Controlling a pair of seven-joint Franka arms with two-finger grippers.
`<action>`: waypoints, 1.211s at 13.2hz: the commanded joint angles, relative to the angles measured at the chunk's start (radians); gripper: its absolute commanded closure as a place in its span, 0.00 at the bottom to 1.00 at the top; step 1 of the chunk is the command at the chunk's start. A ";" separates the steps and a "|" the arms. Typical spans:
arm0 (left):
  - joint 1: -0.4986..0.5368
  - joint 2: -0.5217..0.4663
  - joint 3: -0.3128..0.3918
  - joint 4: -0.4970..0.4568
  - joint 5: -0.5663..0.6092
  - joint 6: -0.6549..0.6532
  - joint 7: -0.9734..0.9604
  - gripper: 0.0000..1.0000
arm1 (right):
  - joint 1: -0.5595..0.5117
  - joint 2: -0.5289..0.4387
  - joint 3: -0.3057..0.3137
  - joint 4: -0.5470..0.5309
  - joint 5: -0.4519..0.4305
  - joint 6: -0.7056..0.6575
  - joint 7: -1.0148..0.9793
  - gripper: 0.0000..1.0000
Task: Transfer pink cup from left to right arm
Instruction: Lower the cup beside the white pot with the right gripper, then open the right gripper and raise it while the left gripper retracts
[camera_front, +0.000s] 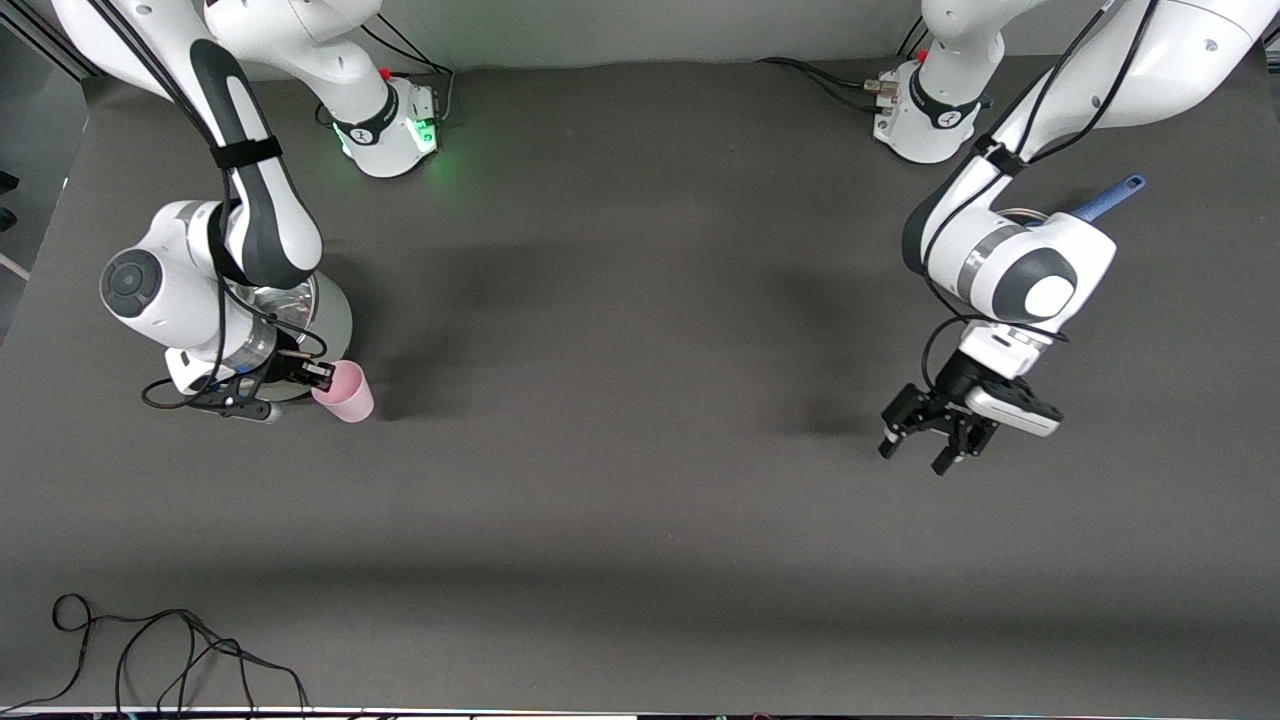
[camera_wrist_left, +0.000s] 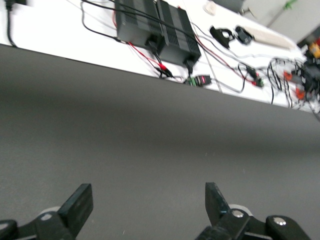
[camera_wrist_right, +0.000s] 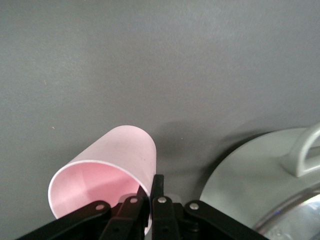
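Observation:
The pink cup (camera_front: 345, 392) (camera_wrist_right: 115, 160) is held tilted in the air, its mouth toward the right arm's wrist, just beside a pot at the right arm's end of the table. My right gripper (camera_front: 318, 376) (camera_wrist_right: 151, 192) is shut on the cup's rim, one finger inside the wall and one outside. My left gripper (camera_front: 913, 459) (camera_wrist_left: 147, 200) hangs open over bare mat at the left arm's end of the table. Nothing is between its fingers, and it is far from the cup.
A grey-green pot with a metal-rimmed clear lid sits under the right arm's wrist. A blue handle (camera_front: 1108, 198) sticks out past the left arm's forearm. A loose black cable (camera_front: 150, 650) lies near the table's front edge. Both arm bases stand along the table's back edge.

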 joint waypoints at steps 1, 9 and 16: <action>-0.006 0.002 -0.005 0.016 0.196 -0.023 -0.360 0.00 | 0.000 0.041 -0.004 0.004 0.148 0.012 -0.155 1.00; 0.038 -0.099 0.117 0.004 0.885 -0.456 -1.322 0.00 | 0.000 0.075 -0.004 0.012 0.161 0.027 -0.176 0.31; 0.041 -0.283 0.263 0.024 1.644 -1.018 -1.636 0.00 | -0.001 -0.101 -0.017 0.116 0.142 -0.225 -0.101 0.00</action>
